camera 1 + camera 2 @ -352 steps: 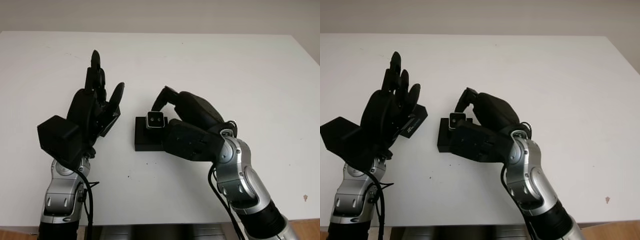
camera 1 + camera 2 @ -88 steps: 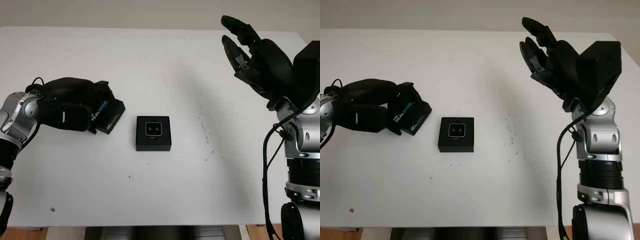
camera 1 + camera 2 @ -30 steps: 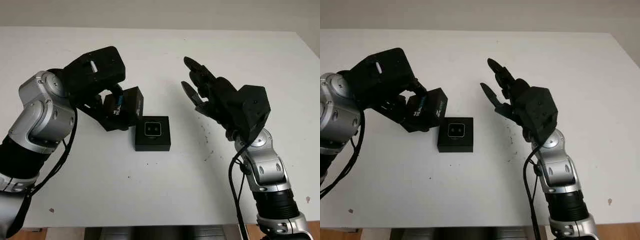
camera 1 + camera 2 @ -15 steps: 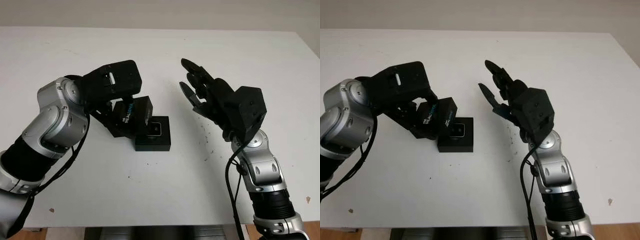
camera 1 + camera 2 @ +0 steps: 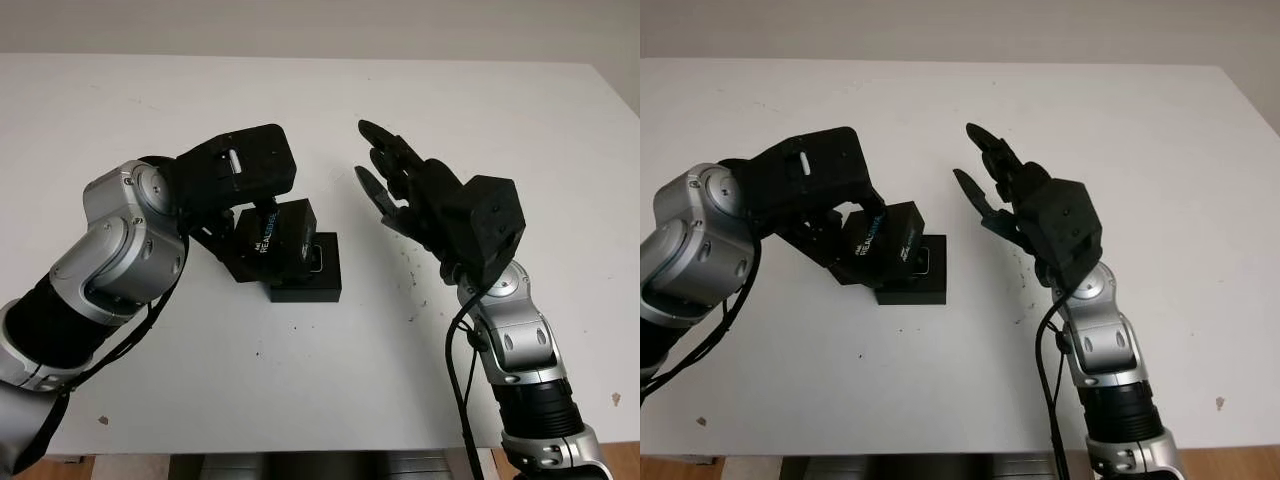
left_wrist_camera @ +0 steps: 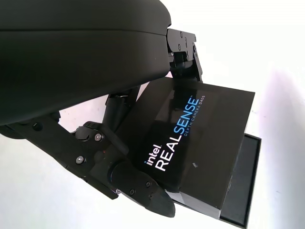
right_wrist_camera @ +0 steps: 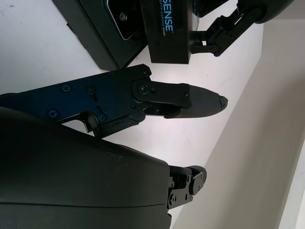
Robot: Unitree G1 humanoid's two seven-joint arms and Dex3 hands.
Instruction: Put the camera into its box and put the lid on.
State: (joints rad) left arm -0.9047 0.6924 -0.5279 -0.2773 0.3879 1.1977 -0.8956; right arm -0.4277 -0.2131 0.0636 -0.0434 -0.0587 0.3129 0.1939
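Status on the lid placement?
Left hand holds lid tilted, partly over box. Camera seated inside. Right hand open, raised right of box.

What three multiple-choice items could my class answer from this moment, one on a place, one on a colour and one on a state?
1. Where is the lid?
A. Partly over the box
B. At the table's far edge
C. In the right hand

2. What colour is the box?
A. White
B. Black
C. Red

3. What is the state of the right hand?
A. Shut on the lid
B. Shut on the camera
C. Open, raised above the table

Answers:
1 A: the left hand holds the lid over the box's left part, and the camera shows beside its edge.
2 B: the box is black on the white table.
3 C: the right hand holds nothing, right of the box.
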